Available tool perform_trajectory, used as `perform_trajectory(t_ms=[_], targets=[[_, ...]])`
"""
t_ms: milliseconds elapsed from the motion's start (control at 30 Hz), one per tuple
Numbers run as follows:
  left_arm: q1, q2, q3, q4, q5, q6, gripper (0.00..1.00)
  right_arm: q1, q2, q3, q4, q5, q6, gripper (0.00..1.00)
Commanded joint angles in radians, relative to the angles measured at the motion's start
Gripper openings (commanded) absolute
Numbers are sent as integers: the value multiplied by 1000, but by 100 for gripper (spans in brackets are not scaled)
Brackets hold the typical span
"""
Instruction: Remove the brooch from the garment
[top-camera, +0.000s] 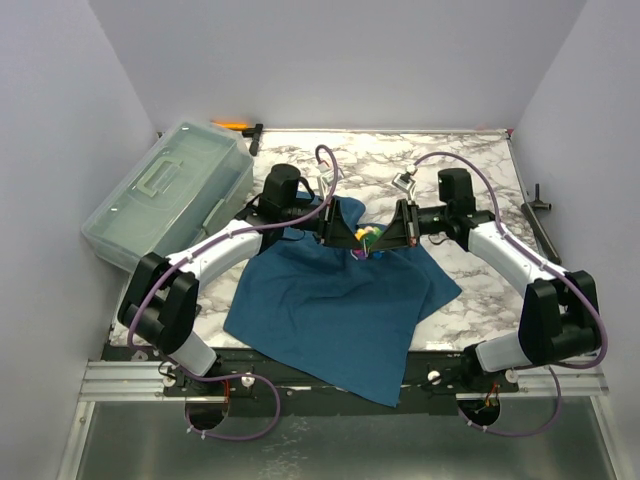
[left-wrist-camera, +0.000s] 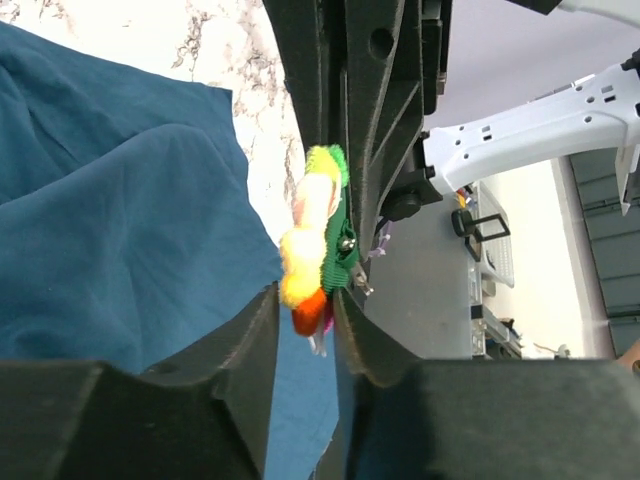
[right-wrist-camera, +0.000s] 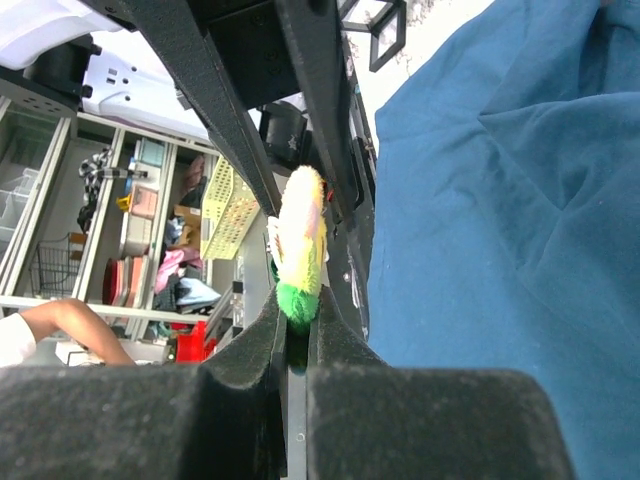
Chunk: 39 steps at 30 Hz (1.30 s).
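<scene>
We see both arms reaching inward, elbows out, hands meeting tip to tip over far part of garment (top-camera: 340, 310). Left hand (left-wrist-camera: 305, 300) pinches orange end of brooch (left-wrist-camera: 312, 230); right hand (right-wrist-camera: 298, 312) clamped on its green end. Garment spread on white marbled bench (top-camera: 470, 170), near part hanging over near edge. Clear lidded box (top-camera: 170, 195) far left; pale lilac walls around.

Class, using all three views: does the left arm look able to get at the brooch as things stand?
Probably yes. The left gripper has a finger on each side of the brooch, nothing between. The right gripper pinches only its green end, and the garment lies beside it.
</scene>
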<state>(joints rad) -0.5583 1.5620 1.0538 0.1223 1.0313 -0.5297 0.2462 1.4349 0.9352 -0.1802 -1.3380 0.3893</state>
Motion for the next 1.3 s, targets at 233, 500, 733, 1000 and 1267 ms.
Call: perform_trajectory(t_ms=[233,500,733,1000,1267], targets=[[11,20,15,91,8,-119,0,9,23,19,37,30,56,32],[43,30,17,93,-11,-185,0,10,8,13,28,70,33,39],[43,58,39,94,52,-205,0,8,12,17,56,99,52,42],[41,85,63,93,87,-217,0,8,60,92,-126,98,-94,45],[35,89,73,82,91,-210,0,7,89,130,-210,113,-166,38]])
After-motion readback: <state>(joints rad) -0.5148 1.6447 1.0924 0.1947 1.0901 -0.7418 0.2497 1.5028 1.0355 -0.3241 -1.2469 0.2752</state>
